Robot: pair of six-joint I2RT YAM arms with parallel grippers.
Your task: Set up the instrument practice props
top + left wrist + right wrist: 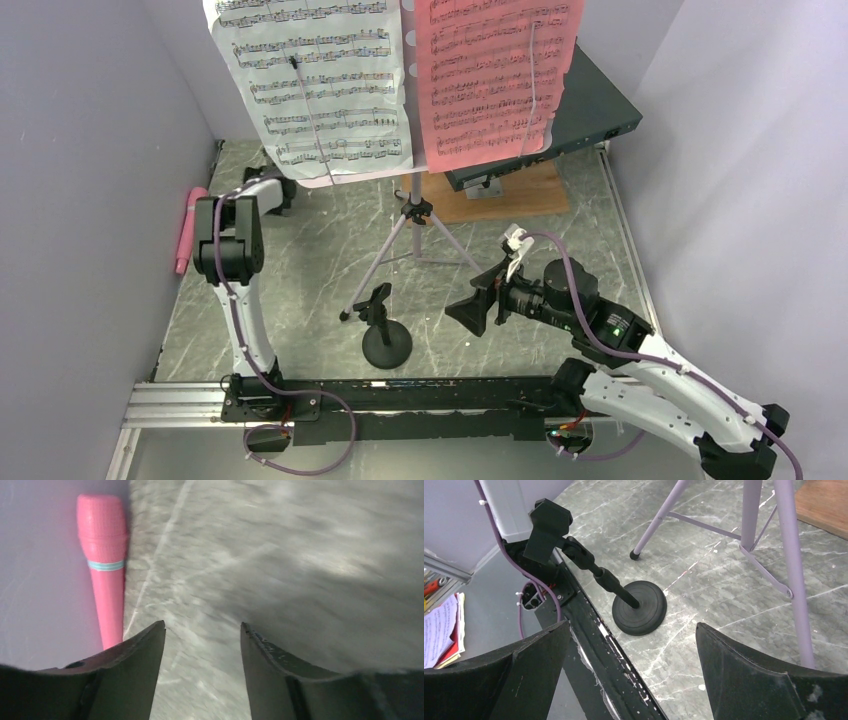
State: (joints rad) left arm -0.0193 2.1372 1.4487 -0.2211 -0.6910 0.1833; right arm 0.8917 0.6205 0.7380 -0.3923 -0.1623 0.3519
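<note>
Setting: robotics lab test cell. Plain pale panel walls (90, 150) box in a marble-look tabletop (310, 270) at 9, 12 and 3 o'clock. An aluminium rail (175, 405) at 6 o'clock carries the left arm (235, 250) and right arm (650, 390), with purple cabling (300, 465) exposed.

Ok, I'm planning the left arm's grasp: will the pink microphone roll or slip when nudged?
Probably rolls: the pink microphone is round-bodied and lies along the wall, which likely blocks rolling that way. Its tapered handle looks smooth, so the fingers may slip.
</note>
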